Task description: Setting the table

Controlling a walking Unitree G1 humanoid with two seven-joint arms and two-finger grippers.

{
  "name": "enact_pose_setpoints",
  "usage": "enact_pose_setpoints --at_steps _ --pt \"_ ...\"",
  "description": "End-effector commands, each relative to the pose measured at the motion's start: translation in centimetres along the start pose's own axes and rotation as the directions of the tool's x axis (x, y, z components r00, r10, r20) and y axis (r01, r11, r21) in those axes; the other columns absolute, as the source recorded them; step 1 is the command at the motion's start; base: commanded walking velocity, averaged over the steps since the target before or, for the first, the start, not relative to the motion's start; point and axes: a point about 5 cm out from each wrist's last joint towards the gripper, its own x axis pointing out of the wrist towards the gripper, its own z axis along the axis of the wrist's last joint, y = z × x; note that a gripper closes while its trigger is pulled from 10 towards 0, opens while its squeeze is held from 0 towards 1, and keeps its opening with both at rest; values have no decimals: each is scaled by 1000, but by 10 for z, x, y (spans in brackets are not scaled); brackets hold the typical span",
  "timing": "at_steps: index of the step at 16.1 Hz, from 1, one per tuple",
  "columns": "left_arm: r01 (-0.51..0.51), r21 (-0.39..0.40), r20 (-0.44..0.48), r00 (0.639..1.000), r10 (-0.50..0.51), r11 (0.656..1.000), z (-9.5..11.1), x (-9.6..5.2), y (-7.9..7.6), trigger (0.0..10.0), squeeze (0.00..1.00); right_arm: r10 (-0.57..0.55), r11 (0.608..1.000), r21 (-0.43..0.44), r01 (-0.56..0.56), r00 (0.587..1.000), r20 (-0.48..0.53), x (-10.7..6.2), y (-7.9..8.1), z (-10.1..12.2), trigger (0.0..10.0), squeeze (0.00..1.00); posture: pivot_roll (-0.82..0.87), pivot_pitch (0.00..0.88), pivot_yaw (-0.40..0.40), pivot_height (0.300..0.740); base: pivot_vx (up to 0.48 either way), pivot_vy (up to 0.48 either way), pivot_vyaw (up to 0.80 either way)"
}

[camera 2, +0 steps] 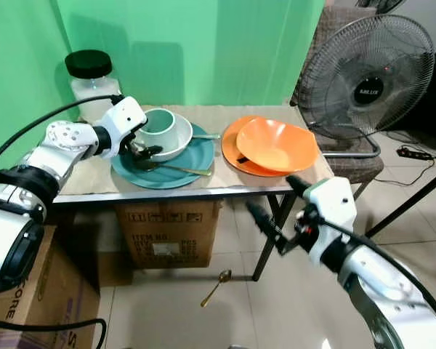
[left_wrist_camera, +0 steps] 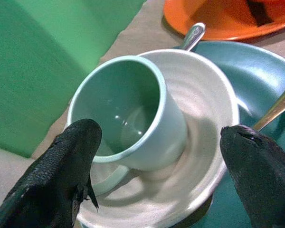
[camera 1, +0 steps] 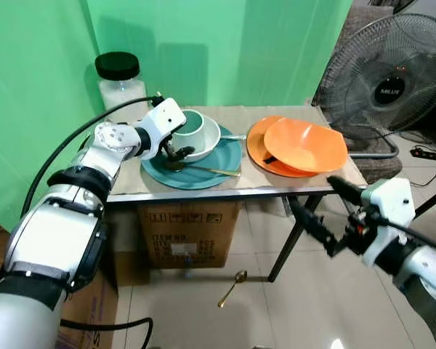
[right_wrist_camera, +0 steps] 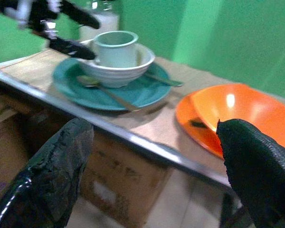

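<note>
The green cup [left_wrist_camera: 128, 114] stands inside the white bowl [left_wrist_camera: 204, 156], and the bowl sits on the teal plate [camera 1: 203, 174] on the small table [camera 1: 203, 193]. The left gripper [camera 1: 173, 149] is right at the bowl's near rim, with its 2 black fingers [left_wrist_camera: 61, 175] spread wide apart and holding nothing. From the wrist camera the cup lies straight ahead between the 2 fingers, tipped a little so its open mouth faces the gripper. It looks like the fingers are closer to the bowl's rim than to the cup, but that is hard to tell. The left arm is stretched forward over the table's left side, bent at the elbow, with the wrist turned in toward the dishes. It is much nearer the cup than the other arm. 2 spoons lie on the teal plate, a gold spoon [camera 1: 211, 170] at the front and a silver spoon [left_wrist_camera: 192, 35] at the back. The orange bowl [camera 1: 305, 144] rests tilted on the orange plate [camera 1: 258, 149], just beside the teal plate. The right gripper [camera 1: 334, 211] hangs in front of the table, higher than its top, with its fingers apart and empty. Another spoon [camera 1: 232, 288] lies on the floor under the table.
</note>
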Motion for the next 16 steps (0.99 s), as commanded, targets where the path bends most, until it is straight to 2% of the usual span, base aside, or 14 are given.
enact_pose_setpoints --at_steps 1,3,8,9,10,11,12,14,16 --pt "-6 31 4 1000 6 999 6 2 1 4784 0 33 999 -7 -33 999 -8 -2 3 3 10000 0 -288 0 -22 740 0 0 0" --pt "1 38 1 1000 -1 999 7 5 -3 3529 0 99 995 3 -99 995 -35 -6 9 2 10000 0 -298 0 -14 740 0 0 0" --pt "5 91 -31 1000 -3 996 11 10 -7 3137 0 138 990 -12 -139 988 -65 -12 12 5 10000 0 -336 3 4 740 0 0 0" --pt "-7 108 -62 998 14 994 7 10 -7 2510 0 137 990 -14 -138 988 -70 -14 13 6 10000 0 -347 7 11 740 0 0 0" --pt "-14 122 -87 996 25 992 4 10 -7 2471 0 135 990 -14 -137 988 -75 -16 14 6 10000 0 -353 9 13 740 0 0 0" --pt "-23 129 -104 994 36 991 1 9 -6 1490 0 136 990 -13 -137 987 -80 -18 15 6 10000 0 -356 9 13 740 0 0 0" --pt "-20 132 -112 993 35 991 0 9 -7 1373 0 137 990 -11 -138 987 -85 -19 16 6 10000 0 -358 9 11 740 0 0 0" --pt "-8 131 -129 991 25 991 -3 9 -8 0 0 151 988 -5 -152 984 -93 -20 18 6 10000 0 -359 4 3 740 0 0 0" --pt "2 131 -137 990 16 991 -5 9 -9 0 0 172 985 -4 -174 980 -102 -20 19 5 10000 0 -353 0 -2 740 0 0 0"
